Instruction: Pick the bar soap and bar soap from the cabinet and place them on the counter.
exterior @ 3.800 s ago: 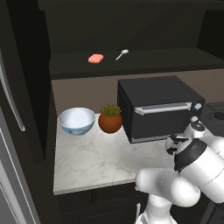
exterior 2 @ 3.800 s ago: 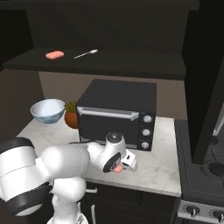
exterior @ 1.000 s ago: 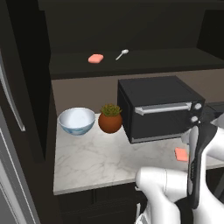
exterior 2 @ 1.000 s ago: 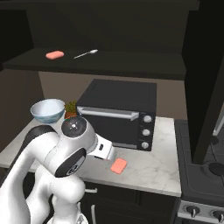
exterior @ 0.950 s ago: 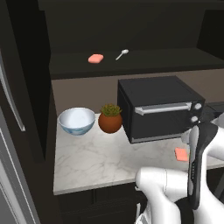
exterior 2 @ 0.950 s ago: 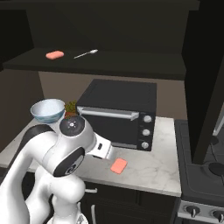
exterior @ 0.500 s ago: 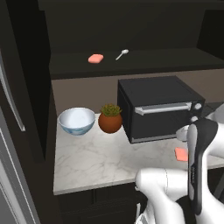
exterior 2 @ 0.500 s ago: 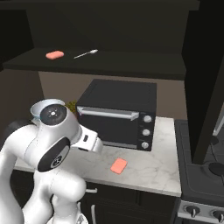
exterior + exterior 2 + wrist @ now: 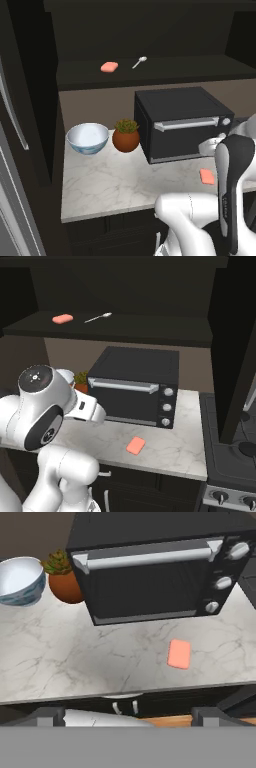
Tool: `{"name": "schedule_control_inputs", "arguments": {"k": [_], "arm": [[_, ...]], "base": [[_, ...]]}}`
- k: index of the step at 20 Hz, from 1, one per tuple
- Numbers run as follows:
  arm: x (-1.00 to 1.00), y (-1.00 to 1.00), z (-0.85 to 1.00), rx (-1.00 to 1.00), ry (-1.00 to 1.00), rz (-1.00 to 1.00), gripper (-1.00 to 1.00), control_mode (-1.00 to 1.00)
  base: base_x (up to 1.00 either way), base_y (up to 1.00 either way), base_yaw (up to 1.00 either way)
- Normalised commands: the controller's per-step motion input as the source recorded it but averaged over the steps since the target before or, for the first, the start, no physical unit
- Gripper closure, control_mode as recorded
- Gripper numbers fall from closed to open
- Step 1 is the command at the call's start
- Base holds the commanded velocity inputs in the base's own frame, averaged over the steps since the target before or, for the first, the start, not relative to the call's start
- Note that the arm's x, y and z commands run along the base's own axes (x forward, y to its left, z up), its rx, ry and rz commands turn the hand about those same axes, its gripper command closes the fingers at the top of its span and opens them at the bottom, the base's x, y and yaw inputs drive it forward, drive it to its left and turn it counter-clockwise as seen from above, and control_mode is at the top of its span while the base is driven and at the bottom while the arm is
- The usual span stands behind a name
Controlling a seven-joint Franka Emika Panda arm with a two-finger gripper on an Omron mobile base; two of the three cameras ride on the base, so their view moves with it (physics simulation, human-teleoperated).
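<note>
Marble surface [image 9: 165, 448]: one bar soap [image 9: 135, 445] newly delivered, below retreating empty, wide-open jaws; second bar soap [image 9: 62, 318] awaiting on cabinet [image 9: 125, 331] shelf.

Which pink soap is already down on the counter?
The salmon-pink bar soap lying on the white marble counter before the black toaster oven. The other pink bar sits up on the dark cabinet shelf.

The table [image 9: 75, 662] is polished white-grey marble with thin dark veins. The toaster oven [image 9: 155, 572] has a matt black casing, a dark glassy door and a brushed silver metal handle and knobs. The bar soap [image 9: 179, 653] on the marble looks matt and smooth, like the one [image 9: 109, 66] on the matt dark cabinet [image 9: 150, 75] shelf, beside a shiny metal spoon [image 9: 139, 61]. The bowl [image 9: 88, 138] is glossy glazed, the plant pot [image 9: 125, 140] smooth terracotta
</note>
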Motion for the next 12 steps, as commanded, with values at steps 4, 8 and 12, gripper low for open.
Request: {"name": "schedule_control_inputs", "arguments": {"k": [4,8,12], "arm": [[-0.11,0.18,0.37,0.0,-0.11,0.0,-1.0,-1.0],[-0.05,0.22,0.33,0.0,-0.12,0.0,-1.0,-1.0],[-0.03,0.14,0.21,0.0,-0.16,0.0,-1.0,-1.0]], "base": [[0.0,0.0,0.0],[0.0,0.0,0.0],[0.0,0.0,0.0]]}}
